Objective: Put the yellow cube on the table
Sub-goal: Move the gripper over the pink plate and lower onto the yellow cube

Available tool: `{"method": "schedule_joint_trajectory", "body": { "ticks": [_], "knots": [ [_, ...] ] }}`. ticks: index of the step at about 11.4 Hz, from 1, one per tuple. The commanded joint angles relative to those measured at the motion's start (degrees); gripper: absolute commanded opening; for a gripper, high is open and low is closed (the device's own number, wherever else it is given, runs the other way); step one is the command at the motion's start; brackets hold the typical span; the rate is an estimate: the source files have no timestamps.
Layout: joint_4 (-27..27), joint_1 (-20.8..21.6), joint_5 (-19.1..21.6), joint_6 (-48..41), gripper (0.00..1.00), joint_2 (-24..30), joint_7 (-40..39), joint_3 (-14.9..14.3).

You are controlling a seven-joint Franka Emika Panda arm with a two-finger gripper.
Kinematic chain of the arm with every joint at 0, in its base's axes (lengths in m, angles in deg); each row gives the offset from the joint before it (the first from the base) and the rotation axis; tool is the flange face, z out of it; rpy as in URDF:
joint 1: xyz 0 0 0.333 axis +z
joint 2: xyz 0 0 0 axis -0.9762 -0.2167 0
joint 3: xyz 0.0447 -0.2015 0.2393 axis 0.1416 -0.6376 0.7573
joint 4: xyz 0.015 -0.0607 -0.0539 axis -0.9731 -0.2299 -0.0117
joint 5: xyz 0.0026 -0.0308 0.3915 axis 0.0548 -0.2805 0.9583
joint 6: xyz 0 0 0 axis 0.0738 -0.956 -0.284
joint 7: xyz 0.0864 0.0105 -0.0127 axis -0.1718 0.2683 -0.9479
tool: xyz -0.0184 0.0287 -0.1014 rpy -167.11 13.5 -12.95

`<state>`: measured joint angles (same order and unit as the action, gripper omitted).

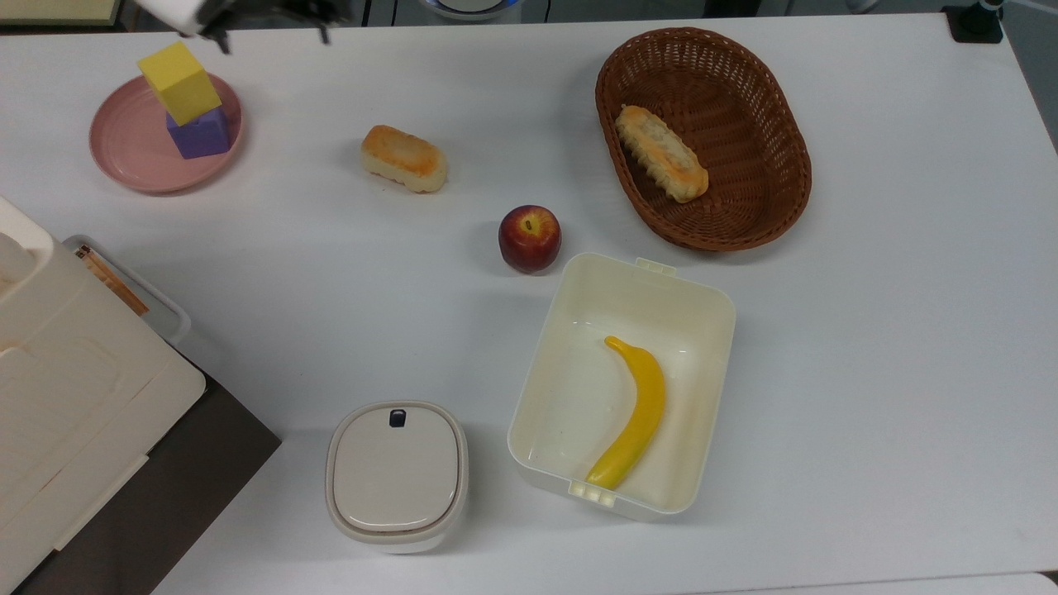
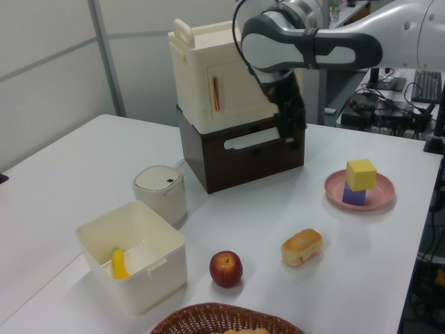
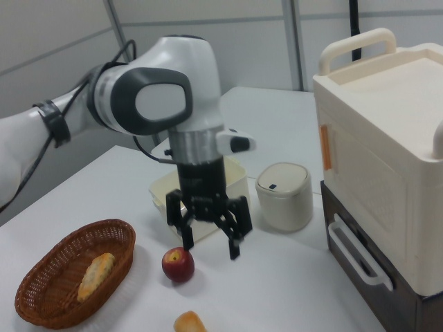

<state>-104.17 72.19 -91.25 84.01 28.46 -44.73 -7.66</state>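
Note:
The yellow cube point(image 1: 179, 83) point(image 2: 361, 174) rests tilted on top of a purple cube point(image 1: 201, 134) point(image 2: 354, 195), both on a round pink plate point(image 1: 124, 153) point(image 2: 382, 192) in the top view's upper left corner of the white table point(image 1: 868, 372) point(image 2: 83, 167) point(image 3: 277, 277). My gripper point(image 1: 273, 40) point(image 2: 292, 141) point(image 3: 209, 247) hangs above the table, open and holding nothing. It is just to the right of the cube in the top view and apart from it. In the left view it is left of the plate and higher.
A bread roll point(image 1: 403, 158) point(image 2: 302, 246) and an apple point(image 1: 529, 238) point(image 2: 226, 268) point(image 3: 178, 264) lie mid-table. A wicker basket point(image 1: 744, 91) holds another bread. An open white box point(image 1: 645, 268) holds a banana point(image 1: 636, 413). A lidded container point(image 1: 397, 475) and a cream-and-brown crate point(image 1: 66, 397) stand nearby.

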Motion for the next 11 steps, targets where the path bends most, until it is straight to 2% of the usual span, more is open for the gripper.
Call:
{"method": "schedule_joint_trajectory", "body": {
  "ticks": [1, 3, 5, 7, 9, 11],
  "knots": [
    [-3.15, -5.32, -3.32, -1.47, 1.0, 0.37, -7.91, 0.05],
    [-3.94, -10.68, -3.5, -1.21, 1.0, -1.03, -14.15, -0.04],
    [-3.94, -14.29, -5.25, -1.04, 1.0, -3.22, -20.04, -0.04],
    [-3.94, -15.54, -7.18, -0.77, 1.0, -5.95, -21.21, -0.04],
    [-4.12, -15.45, -10.78, -0.68, 1.0, -9.37, -21.21, 0.05],
    [-4.12, -15.36, -12.37, -0.6, 1.0, -11.66, -21.21, 0.05]
  ]
}}
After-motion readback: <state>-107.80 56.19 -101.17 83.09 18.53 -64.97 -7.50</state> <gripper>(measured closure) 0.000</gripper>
